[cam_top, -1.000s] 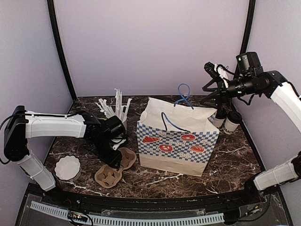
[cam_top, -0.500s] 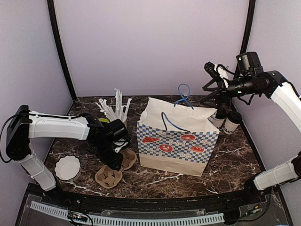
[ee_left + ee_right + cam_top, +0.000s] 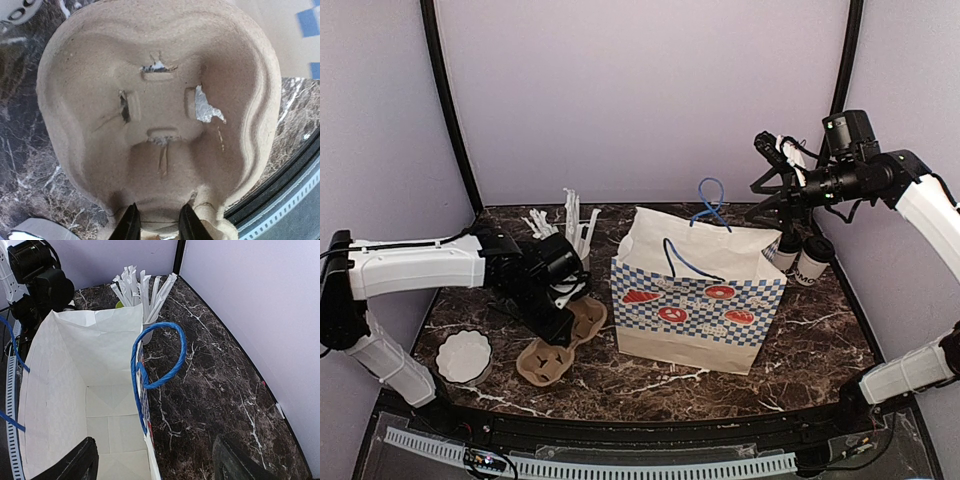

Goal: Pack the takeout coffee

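Left gripper (image 3: 160, 226) pinches the rim of the brown cup carrier (image 3: 160, 110), left of the paper bag (image 3: 700, 300); its arm reaches low across the tabletop (image 3: 800, 340). Right gripper (image 3: 160, 462), fingers spread, hangs above the open bag, whose white floor shows. Two lidded coffee cups (image 3: 813, 262) stand at the bag's far right corner. Straw cup (image 3: 582, 262) holds white straws.

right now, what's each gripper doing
Left gripper: jaws closed on the rim of the brown cup carrier.
Right gripper: jaws open, holding nothing, above the paper bag.
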`<state>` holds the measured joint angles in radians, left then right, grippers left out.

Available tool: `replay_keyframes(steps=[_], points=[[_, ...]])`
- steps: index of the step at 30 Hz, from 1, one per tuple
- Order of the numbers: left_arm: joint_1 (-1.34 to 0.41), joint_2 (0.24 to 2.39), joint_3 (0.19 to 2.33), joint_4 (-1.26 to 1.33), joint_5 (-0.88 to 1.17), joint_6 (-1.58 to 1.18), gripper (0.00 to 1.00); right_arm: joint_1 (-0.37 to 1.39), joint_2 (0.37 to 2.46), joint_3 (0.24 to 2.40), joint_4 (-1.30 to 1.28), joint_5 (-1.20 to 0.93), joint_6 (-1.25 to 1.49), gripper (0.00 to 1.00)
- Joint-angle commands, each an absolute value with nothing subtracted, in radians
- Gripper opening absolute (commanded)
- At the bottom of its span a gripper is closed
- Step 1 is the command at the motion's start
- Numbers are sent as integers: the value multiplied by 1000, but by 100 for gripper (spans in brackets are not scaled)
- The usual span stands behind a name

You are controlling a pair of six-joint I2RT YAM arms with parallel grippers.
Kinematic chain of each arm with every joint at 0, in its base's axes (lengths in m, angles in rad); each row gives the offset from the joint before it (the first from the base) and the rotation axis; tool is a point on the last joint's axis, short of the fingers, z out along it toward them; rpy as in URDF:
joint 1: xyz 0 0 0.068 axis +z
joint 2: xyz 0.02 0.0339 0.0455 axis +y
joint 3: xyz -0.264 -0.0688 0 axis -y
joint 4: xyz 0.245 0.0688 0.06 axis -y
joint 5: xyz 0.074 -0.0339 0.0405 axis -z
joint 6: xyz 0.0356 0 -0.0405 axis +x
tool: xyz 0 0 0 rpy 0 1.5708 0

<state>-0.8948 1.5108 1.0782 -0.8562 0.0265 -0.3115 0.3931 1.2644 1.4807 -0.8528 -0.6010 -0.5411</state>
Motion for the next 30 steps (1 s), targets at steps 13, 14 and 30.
replay_keyframes(steps=[13, 14, 30], points=[[-854, 1300, 1671, -1152, -147, -230, 23, 325, 1290, 1579, -897, -595, -514, 79], [-853, 1317, 1755, -1153, -161, -201, 23, 326, 1294, 1579, -908, -600, -516, 79], [-854, 1563, 1980, -533, 313, 175, 23, 197, 1289, 1522, -883, -501, -346, 79]])
